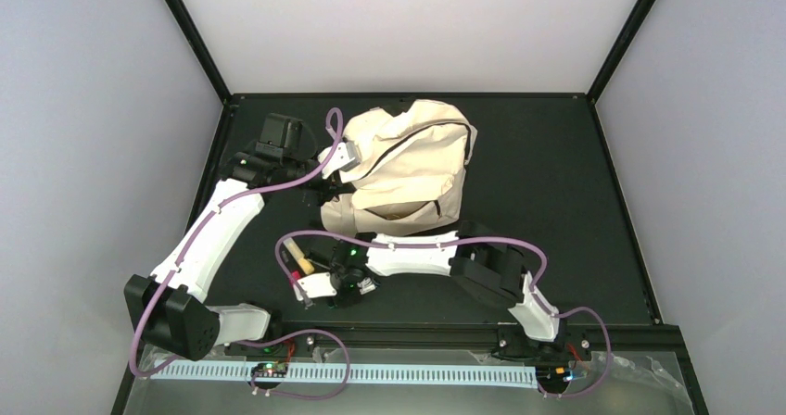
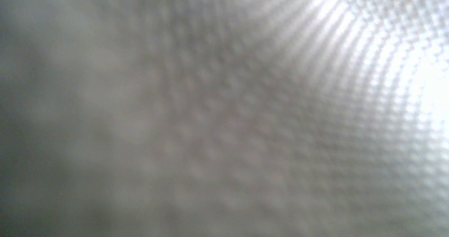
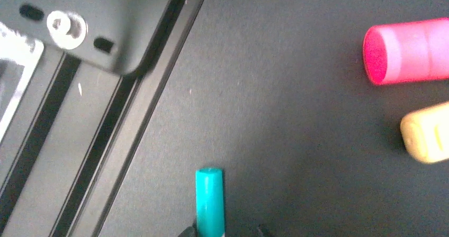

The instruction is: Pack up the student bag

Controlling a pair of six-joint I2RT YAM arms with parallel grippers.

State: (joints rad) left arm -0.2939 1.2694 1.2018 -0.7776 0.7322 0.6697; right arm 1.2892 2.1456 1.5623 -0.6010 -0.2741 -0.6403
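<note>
Student bag lies slumped on the table, far middle. Left gripper is pressed into the bag's left side; its camera shows only blurred weave, so jaw state cannot be determined. Right gripper sits in front of the bag, over a teal marker; it is part open, not clamped. Pink marker and yellow marker lie nearby.

A teal plastic cylinder is seen lying on the dark tabletop, well apart from a pink cylinder and a yellow cylinder.
</note>
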